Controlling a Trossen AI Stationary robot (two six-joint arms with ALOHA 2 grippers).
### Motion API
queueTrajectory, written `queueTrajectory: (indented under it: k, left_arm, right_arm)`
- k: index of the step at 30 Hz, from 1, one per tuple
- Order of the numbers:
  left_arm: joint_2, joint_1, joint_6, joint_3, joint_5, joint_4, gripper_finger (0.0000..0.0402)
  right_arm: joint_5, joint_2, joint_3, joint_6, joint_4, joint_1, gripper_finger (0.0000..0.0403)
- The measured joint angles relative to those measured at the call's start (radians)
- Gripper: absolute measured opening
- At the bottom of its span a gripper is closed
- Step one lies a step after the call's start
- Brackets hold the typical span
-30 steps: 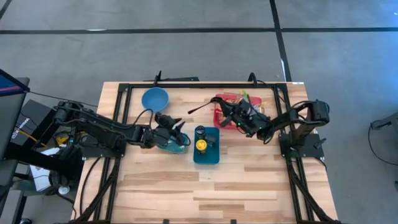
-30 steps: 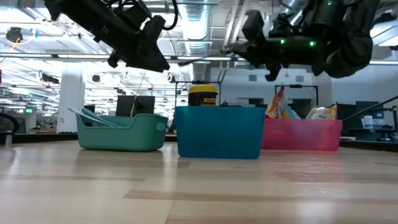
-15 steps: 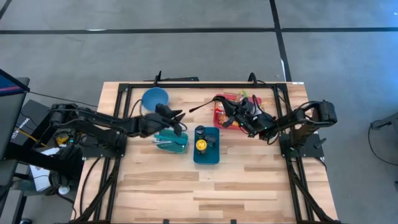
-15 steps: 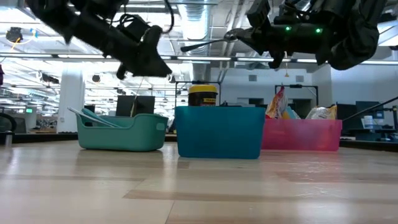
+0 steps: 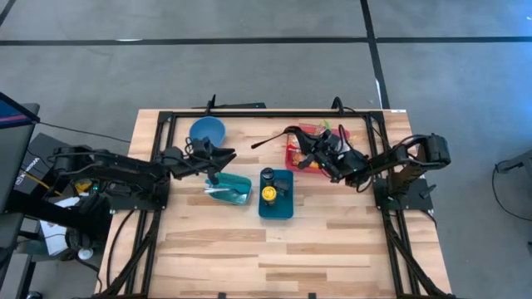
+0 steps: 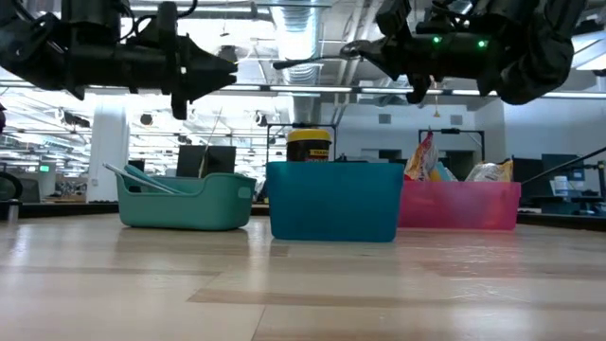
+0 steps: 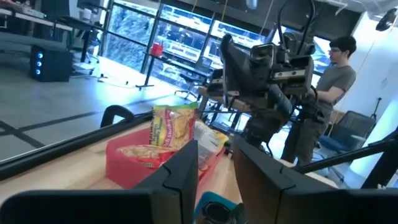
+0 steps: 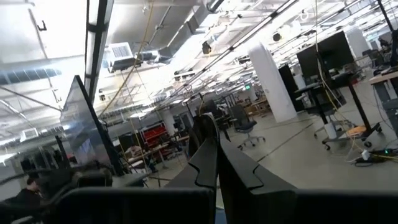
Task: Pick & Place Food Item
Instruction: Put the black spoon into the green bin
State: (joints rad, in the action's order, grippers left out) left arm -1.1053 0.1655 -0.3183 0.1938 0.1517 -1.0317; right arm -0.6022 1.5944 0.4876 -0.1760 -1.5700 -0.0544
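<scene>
Red bin (image 5: 303,156) held snack bags (image 7: 169,127), blue bin (image 5: 276,197) held a yellow-lidded jar (image 5: 268,193), teal bin (image 5: 230,189) utensils, left gripper (image 5: 223,155) slightly parted, empty, right gripper (image 5: 293,133) closed on a black ladle (image 5: 264,142).

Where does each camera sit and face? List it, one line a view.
High view: above, straight down on the table; both arms, left claw, right claw shut on a dark utensil.
Low view: table-top height, level across teal bin, blue bin, red bin; arms overhead.
Left wrist view: past its open fingers toward the red bin, right arm, a person.
Right wrist view: past its shut fingers into the room.
Shared: high and low views show all three bins.
</scene>
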Motion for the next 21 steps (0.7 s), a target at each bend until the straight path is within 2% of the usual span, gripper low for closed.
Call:
queueTrajectory:
  k: [11, 16, 21]
  left_arm:
    - [-0.002, -0.004, -0.005, 0.0, -0.004, -0.044, 0.0097]
    - [-0.002, -0.004, -0.021, 0.0, -0.064, -0.108, 0.0097]
    - [-0.002, -0.004, -0.034, 0.001, -0.065, -0.122, 0.0097]
  right_arm:
    - [0.04, 0.033, 0.096, -0.005, 0.041, 0.0, 0.0]
    - [0.048, 0.032, 0.125, -0.058, 0.09, 0.0, 0.0]
    - [0.054, 0.03, 0.149, -0.061, 0.117, 0.002, 0.0]
